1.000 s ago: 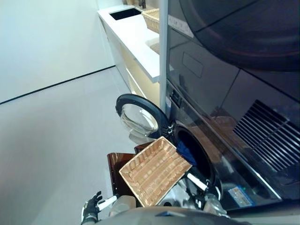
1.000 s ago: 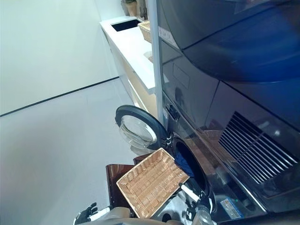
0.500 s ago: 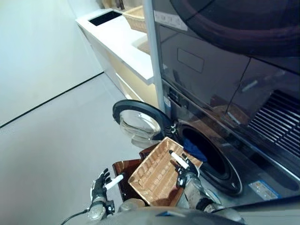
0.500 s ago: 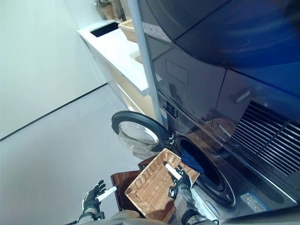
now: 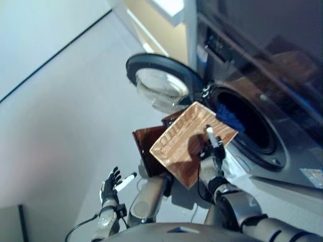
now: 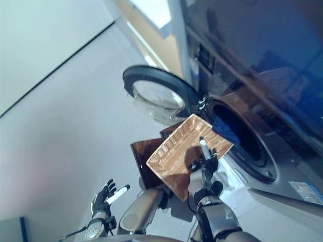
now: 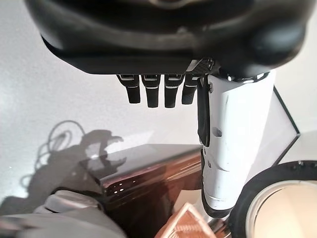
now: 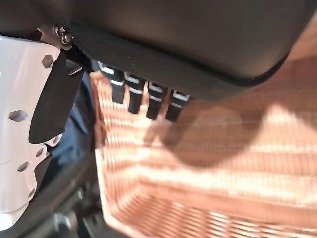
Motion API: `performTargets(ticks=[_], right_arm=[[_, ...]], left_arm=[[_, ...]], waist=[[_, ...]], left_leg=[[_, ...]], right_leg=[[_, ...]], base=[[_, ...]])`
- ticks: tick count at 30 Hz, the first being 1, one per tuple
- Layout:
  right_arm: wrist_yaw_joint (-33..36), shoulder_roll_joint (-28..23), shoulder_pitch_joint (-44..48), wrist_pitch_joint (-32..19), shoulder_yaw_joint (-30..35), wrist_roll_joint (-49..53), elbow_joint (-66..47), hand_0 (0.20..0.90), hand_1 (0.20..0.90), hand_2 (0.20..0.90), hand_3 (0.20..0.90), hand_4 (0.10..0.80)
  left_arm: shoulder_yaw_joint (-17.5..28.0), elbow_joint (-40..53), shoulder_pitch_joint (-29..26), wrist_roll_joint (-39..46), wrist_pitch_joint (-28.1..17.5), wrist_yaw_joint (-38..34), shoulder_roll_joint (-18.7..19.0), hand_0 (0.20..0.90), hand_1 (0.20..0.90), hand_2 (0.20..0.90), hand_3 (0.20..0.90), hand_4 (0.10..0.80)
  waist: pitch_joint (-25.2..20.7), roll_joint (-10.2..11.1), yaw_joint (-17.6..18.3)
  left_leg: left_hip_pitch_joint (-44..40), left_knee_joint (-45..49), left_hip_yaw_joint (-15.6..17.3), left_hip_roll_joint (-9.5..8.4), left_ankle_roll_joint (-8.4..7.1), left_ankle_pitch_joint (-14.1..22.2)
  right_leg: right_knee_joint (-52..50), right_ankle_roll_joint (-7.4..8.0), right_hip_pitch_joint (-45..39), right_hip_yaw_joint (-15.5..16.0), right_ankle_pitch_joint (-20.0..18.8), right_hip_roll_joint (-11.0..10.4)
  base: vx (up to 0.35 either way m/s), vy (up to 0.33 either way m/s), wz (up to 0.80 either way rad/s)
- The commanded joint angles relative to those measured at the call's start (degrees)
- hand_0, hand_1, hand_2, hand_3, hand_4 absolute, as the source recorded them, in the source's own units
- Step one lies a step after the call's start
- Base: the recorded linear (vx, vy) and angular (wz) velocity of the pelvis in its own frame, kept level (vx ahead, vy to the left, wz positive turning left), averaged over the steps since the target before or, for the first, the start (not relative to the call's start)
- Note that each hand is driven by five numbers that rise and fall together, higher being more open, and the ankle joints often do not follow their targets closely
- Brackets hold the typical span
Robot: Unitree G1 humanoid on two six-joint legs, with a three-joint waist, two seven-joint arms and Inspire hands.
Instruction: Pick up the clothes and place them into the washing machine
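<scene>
The shallow wicker basket (image 5: 186, 143) rests empty on the dark brown box (image 5: 145, 145) in front of the washing machine's round opening (image 5: 251, 128). Dark blue clothes (image 5: 229, 116) lie inside the drum at its near edge; they also show in the right wrist view (image 8: 81, 116). My right hand (image 5: 212, 150) hovers over the basket's end by the machine, fingers relaxed and open, white-covered thumb up. In the right wrist view the basket's weave (image 8: 213, 163) lies just past the fingers (image 8: 148, 101). My left hand (image 5: 111, 181) is open and empty, low over the floor left of the box.
The machine's round glass door (image 5: 160, 80) stands open to the left of the opening, behind the basket. A white counter with yellow fronts (image 5: 169, 6) runs along the wall beyond. Open grey floor (image 5: 65, 116) spreads to the left.
The camera has tilted down toward the floor. My right hand has moved across and slightly down to over the basket's inside by the machine. The left hand stays open.
</scene>
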State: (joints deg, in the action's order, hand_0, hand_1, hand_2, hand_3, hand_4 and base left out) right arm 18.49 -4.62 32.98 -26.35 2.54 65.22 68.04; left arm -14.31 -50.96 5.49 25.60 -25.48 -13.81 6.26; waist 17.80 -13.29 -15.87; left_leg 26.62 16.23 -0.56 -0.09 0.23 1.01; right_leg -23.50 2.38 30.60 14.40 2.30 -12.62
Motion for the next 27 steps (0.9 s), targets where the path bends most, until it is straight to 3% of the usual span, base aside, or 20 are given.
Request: performTargets(ticks=[1,8,15,24,27], right_arm=[[0.90,-1.41,5.65,-4.50,1.82,-0.08,-4.46,0.900,0.900,0.900,0.900,0.800],[3.14,-8.31,12.56,-5.13,5.57,-0.25,-1.58,0.900,0.900,0.900,0.900,0.800],[5.06,-16.13,17.54,-5.28,8.71,-0.25,1.55,0.900,0.900,0.900,0.900,0.800],[8.26,-22.37,20.22,-5.62,10.41,-2.20,3.09,0.900,0.900,0.900,0.900,0.800],[10.31,-30.31,22.34,-4.90,9.96,-6.55,2.20,0.900,0.900,0.900,0.900,0.800]], left_arm=[[-0.01,5.00,-0.31,-0.63,-4.98,-3.26,5.59,0.900,0.900,0.900,0.900,0.800],[-1.49,-0.16,-1.34,-0.68,-4.46,-3.72,4.75,0.900,0.900,0.900,0.900,0.800],[-3.42,-0.26,-0.81,0.49,-4.60,-2.83,3.77,0.900,0.900,0.900,0.900,0.800],[-4.60,0.72,-1.28,1.34,-4.82,-2.58,3.02,0.900,0.900,0.900,0.900,0.800],[-4.06,2.65,-0.23,0.52,-4.98,-2.62,3.49,0.900,0.900,0.900,0.900,0.800]], waist=[[-0.29,-0.90,-1.39],[0.17,-3.00,-2.30],[0.25,-5.85,-3.19],[-0.21,-8.48,-3.41],[-1.13,-9.54,-3.74]], left_leg=[[8.57,2.22,-1.49,-1.16,-2.87,-4.70],[9.31,1.83,-1.13,-2.76,-2.30,-3.89],[9.31,0.55,-0.20,-4.11,-1.97,-3.83],[8.34,-2.04,0.38,-5.38,-1.86,-4.40],[7.56,-2.92,0.61,-5.90,-1.89,-4.40]], right_leg=[[-0.92,4.20,-5.13,-1.84,4.39,-1.86],[-1.56,4.99,-3.57,-3.12,4.74,-3.72],[-0.41,5.66,-3.21,-4.08,4.43,-4.80],[1.69,6.29,-3.63,-4.97,3.53,-5.68],[2.25,6.43,-3.74,-5.39,3.32,-6.21]], base=[[0.014,0.097,0.12],[0.041,0.090,0.09],[0.047,0.085,-0.03],[0.055,0.055,-0.04],[0.051,0.047,-0.04]])
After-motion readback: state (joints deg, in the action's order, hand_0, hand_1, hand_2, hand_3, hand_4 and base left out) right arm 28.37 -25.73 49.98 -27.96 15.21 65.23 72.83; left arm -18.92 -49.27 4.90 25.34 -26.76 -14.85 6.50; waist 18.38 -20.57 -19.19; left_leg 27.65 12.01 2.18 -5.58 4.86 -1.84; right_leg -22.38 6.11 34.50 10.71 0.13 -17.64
